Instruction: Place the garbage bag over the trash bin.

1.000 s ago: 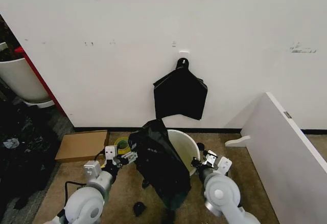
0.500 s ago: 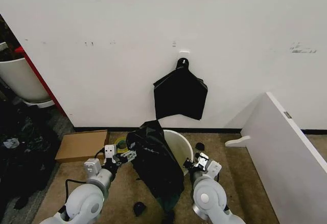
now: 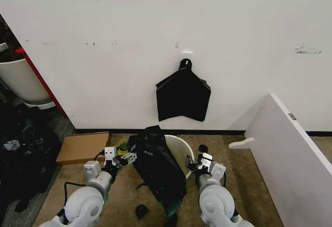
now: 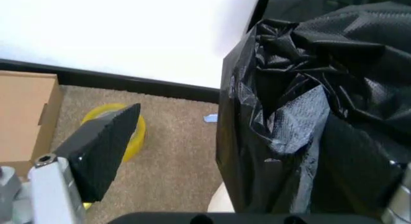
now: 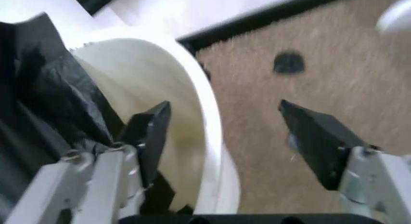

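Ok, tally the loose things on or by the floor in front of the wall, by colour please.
Black: 4, the garbage bag, the hung bundle and two small scraps
White: 1, the trash bin
Brown: 1, cardboard box
Yellow: 1, tape roll
Total: 7

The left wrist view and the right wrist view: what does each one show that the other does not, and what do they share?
Left wrist view alone: a yellow roll on the carpet, the corner of a cardboard box, and a finger of the left gripper beside the garbage bag.

Right wrist view alone: the trash bin with its rim between the open fingers of the right gripper, and a small black scrap on the carpet.

Both: the garbage bag, the carpet and the black baseboard.
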### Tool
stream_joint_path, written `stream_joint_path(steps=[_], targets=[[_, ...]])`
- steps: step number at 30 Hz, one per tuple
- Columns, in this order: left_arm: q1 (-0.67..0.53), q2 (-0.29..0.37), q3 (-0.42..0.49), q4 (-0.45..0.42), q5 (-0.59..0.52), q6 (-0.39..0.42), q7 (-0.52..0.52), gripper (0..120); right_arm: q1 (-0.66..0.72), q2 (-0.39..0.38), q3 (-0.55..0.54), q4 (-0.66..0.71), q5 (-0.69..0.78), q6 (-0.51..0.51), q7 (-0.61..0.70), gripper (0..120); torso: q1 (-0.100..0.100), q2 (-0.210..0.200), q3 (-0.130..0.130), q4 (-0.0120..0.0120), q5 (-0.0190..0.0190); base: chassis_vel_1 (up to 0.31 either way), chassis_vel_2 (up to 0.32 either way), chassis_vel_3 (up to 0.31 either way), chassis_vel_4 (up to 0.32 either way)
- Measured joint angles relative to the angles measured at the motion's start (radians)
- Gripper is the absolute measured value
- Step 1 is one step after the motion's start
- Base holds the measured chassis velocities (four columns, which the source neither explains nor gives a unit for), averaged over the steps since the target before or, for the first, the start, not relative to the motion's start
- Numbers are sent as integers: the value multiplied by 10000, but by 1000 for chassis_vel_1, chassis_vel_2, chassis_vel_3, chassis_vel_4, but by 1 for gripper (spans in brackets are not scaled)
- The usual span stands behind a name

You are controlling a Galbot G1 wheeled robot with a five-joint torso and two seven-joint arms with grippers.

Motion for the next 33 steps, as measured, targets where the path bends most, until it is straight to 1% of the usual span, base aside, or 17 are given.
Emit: stream_joint_path(steps=[1,2,4,5,7,8,10,12,13,15,17,19,21,25,27,31,33], targets=[[74,-22,-62,-17,32,0,0,100,-87,-189,18,190,-316,35,-361,73,0,0,0,0,-1,0,0,0,0],[126,-36,-96,-35,59,0,0,100,-143,-310,39,317,-515,57,-627,74,0,0,0,2,0,0,0,0,0],[184,-54,-120,-64,143,-1,1,100,-331,-713,155,847,-1128,157,-1542,82,0,0,0,2,1,0,0,0,0],[184,-54,-120,-64,143,-1,1,100,-331,-713,155,847,-1128,157,-1542,82,0,0,0,2,1,0,0,0,0],[191,-68,-104,-60,266,-5,8,100,-419,-1286,303,1568,-1266,109,-2612,93,0,0,0,-1,-2,0,0,0,0],[191,-69,-89,-50,323,-8,11,100,-391,-1469,349,1816,-1087,-3,-2960,97,0,0,-1,-1,-1,0,0,0,0],[193,-71,-60,-24,467,-27,31,100,-185,-1831,419,2238,-402,-410,-3560,99,0,0,0,-1,-1,0,0,0,0],[210,-65,-17,-14,660,-55,72,100,330,-2281,429,2454,273,-982,-4498,100,0,0,0,2,-1,0,0,0,0],[210,-65,-17,-14,660,-55,72,100,330,-2281,429,2454,273,-982,-4498,100,0,0,0,2,-1,0,0,0,0],[214,-30,48,-14,828,-62,118,100,837,-2609,247,2440,548,-1342,-4998,100,0,0,0,0,-1,0,0,0,0],[213,10,122,6,1157,-111,211,100,1669,-2809,-192,2304,1479,-1895,-4886,100,0,1,0,-3,-2,0,0,0,0],[226,28,151,33,1422,-159,290,100,2522,-2779,-813,1891,2096,-2219,-4576,100,0,0,0,1,-2,0,0,0,0],[228,32,154,38,1478,-168,311,100,2806,-2743,-1067,1696,2124,-2265,-4518,100,0,0,1,3,0,0,0,0,0],[216,75,175,129,1672,-206,467,100,4597,-2286,-2649,526,2023,-2396,-4285,100,1,0,3,3,0,0,0,0,0],[186,51,181,165,1753,-230,538,100,5172,-2184,-3084,285,1996,-2393,-4275,100,0,0,2,3,-4,0,0,0,0],[158,-17,232,202,1804,-262,575,100,5999,-1986,-3720,-220,1945,-2372,-4232,90,1,0,2,2,-3,0,0,0,0],[155,-57,269,210,1830,-265,576,100,6361,-1863,-3990,-471,1952,-2418,-4162,81,1,0,2,2,-3,0,0,0,0]])
